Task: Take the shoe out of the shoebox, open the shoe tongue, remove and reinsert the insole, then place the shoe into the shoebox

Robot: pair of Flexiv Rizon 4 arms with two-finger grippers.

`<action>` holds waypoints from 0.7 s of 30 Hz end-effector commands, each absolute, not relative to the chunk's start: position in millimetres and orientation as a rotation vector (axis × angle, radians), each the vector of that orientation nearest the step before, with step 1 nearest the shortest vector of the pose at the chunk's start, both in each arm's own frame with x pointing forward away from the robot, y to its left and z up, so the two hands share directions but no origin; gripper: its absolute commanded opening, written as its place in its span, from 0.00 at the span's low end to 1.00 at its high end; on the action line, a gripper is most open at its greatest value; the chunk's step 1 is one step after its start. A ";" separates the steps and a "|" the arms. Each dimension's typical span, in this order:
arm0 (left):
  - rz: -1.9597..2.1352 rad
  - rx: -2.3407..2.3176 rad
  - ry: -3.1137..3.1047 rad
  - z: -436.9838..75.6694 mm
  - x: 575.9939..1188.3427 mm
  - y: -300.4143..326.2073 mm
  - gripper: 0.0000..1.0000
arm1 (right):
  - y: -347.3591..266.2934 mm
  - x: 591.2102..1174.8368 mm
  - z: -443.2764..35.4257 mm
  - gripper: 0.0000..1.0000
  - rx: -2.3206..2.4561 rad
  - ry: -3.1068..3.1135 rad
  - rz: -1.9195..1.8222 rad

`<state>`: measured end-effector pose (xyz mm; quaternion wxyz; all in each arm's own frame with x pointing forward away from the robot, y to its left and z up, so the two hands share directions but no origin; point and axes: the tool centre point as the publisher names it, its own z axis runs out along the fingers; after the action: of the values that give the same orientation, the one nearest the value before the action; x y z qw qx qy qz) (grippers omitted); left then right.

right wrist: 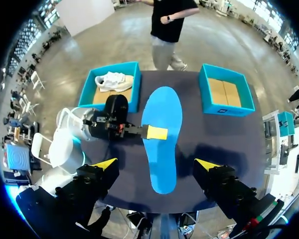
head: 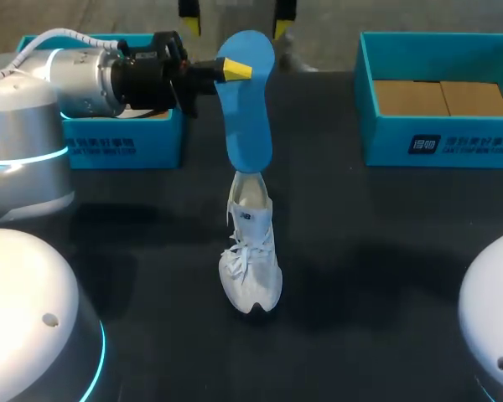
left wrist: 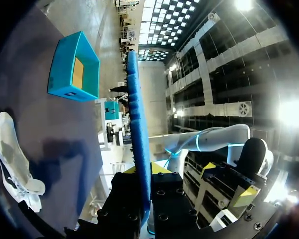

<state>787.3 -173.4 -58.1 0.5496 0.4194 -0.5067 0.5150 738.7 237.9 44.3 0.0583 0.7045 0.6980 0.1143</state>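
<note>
1. Left gripper (head: 235,69): at the end of the left arm (head: 75,79), which reaches in over the far left of the table (head: 402,251). Its fingers are closed to a narrow gap on one long edge of the insole (head: 247,100); the left wrist view shows the insole edge-on between the two yellow tips (left wrist: 145,172).
2. Insole, blue: held in the air over the middle of the table with its broad face upward, running far to near. From above (right wrist: 162,139) the whole face shows. Its near end overlaps the shoe's heel opening in the head view, while the left wrist view (left wrist: 137,124) shows a gap between them.
3. Shoe (head: 251,260), white, laced (left wrist: 12,154): stands on the table at centre, toe toward the near edge, outside both boxes. It also shows in the left wrist view.
4. Right gripper (head: 236,21): high above the table, pointing down. Its fingers are spread wide and hold nothing (right wrist: 157,164).
5. Left shoebox (head: 126,138), teal: far left, partly behind the left arm. A second shoe (right wrist: 112,80), white, lies inside this box (right wrist: 88,89).
6. Right shoebox (head: 440,142), teal: far right, well apart from the shoe, with a cardboard liner (head: 440,96) inside. It shows in both wrist views (right wrist: 226,110) (left wrist: 65,84).
</note>
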 end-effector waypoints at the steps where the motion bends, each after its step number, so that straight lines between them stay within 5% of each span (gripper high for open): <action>1: 1.218 0.994 -1.200 -58.3 787.4 -173.5 0.00 | 217.3 739.6 39.2 1.00 2.189 2.198 0.571; 21: 1.218 0.994 -1.200 -58.3 787.4 -173.5 0.00 | 194.2 742.5 30.2 1.00 2.385 2.208 1.264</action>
<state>787.3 -173.2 -58.1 0.5496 0.4195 -0.5067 0.5150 748.7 201.8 36.3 -0.0456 0.7301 0.6503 0.2050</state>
